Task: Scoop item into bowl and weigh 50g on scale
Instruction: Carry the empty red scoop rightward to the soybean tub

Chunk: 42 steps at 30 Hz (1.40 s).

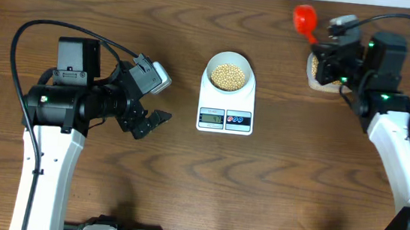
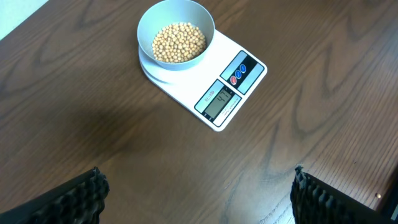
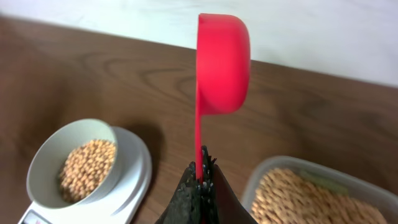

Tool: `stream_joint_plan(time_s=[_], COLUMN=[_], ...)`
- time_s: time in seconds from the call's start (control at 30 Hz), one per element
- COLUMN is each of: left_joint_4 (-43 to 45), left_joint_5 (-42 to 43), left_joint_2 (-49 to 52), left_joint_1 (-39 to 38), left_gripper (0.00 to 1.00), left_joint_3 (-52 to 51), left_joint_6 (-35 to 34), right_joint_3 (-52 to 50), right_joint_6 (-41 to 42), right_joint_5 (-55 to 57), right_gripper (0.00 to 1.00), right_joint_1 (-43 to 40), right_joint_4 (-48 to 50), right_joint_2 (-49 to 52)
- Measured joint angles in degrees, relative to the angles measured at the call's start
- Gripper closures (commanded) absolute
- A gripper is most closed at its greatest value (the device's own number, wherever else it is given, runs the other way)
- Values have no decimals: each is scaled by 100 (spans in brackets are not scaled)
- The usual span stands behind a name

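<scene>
The pale blue-white bowl (image 1: 229, 72) holds tan beans (image 1: 228, 75) and stands on the white scale (image 1: 225, 117) at the table's middle. It also shows in the left wrist view (image 2: 176, 34) and the right wrist view (image 3: 71, 163). My right gripper (image 1: 330, 50) is shut on the handle of a red scoop (image 1: 305, 19), held up at the back right; the scoop's cup (image 3: 222, 65) is tipped on its side. My left gripper (image 1: 155, 103) is open and empty, left of the scale.
A clear plastic tub (image 3: 317, 193) full of beans sits at the back right under my right gripper (image 1: 316, 71). The scale's display (image 2: 221, 99) is lit. The table's back edge is near the scoop.
</scene>
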Motion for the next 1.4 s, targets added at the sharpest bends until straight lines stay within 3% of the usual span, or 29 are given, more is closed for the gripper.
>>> stream_joint_plan(time_s=[0.37, 0.9, 1.4], left_joint_4=[2, 2, 0], left_joint_5=[0, 0, 0], left_joint_2=[0, 0, 0], left_joint_1=[0, 0, 0], left_gripper=[4, 4, 4], left_joint_3=[0, 0, 0], left_joint_6=[0, 0, 0], right_joint_3=[0, 0, 0], right_joint_6=[474, 476, 44], right_joint_5=[0, 11, 1316], right_gripper=[99, 99, 99], right_joint_1=[-758, -850, -975], right_joint_4=[-570, -1119, -2457], right_joint_2=[-2, -247, -748])
